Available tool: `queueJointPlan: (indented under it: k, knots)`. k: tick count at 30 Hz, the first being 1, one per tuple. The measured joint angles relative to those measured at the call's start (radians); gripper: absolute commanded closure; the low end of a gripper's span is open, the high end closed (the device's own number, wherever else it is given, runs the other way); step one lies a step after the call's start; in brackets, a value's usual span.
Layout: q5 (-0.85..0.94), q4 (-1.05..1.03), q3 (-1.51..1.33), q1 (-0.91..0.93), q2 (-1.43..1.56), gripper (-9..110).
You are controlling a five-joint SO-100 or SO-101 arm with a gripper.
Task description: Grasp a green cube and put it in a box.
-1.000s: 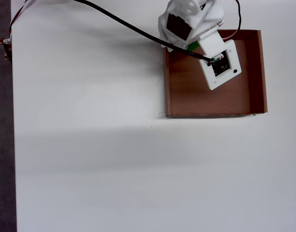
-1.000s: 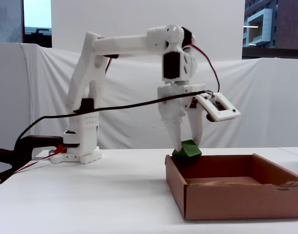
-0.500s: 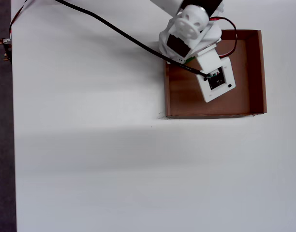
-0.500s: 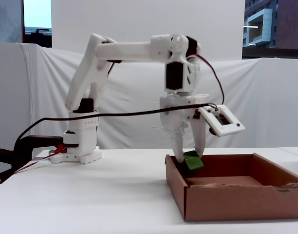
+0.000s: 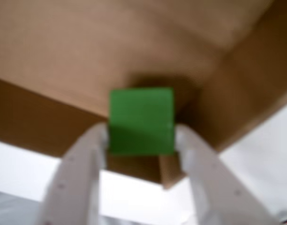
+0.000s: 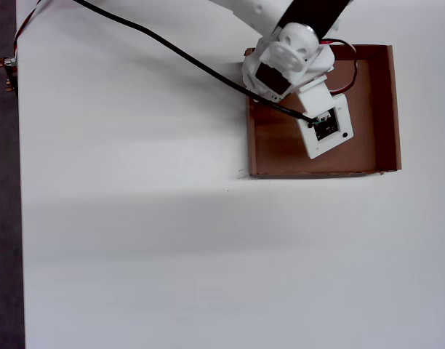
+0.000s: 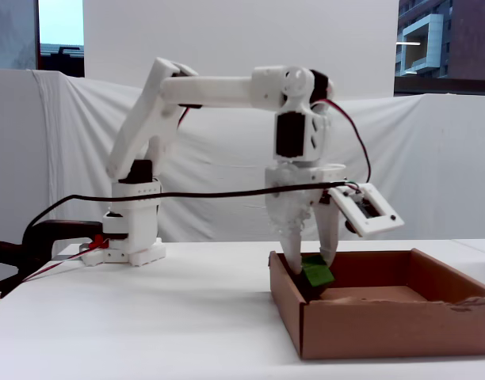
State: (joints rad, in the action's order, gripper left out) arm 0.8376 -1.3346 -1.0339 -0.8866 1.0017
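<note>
The gripper [image 7: 312, 267] is clamped on the green cube [image 5: 141, 120], its two white fingers [image 5: 82, 168] pressing opposite faces – in the fixed view the cube [image 7: 315, 271] hangs tilted just inside the far-left corner of the cardboard box [image 7: 433, 324], seemingly not yet on the floor. The likely trouble is that corner: the cube sits close to the walls [image 5: 237, 98], so opening here could let a finger catch the rim or the tilted cube tumble against the wall – I'd judge a release further inward safer

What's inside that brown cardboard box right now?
The green cube, shut between the gripper fingers, sits low inside the box near a corner. Bare brown floor elsewhere; whether the cube touches it is hidden by the wall.
</note>
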Motion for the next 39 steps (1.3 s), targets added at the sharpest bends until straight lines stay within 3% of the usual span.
queueJointPlan:
  k: [19, 28, 39]
  knots:
    - [0.000, -0.005, 0.000, 0.005, 0.006, 80]
    - [-0.009, -0.103, -0.012, 0.089, 0.221, 80]
    - [-0.009, 0.057, -0.690, 0.334, 0.790, 80]
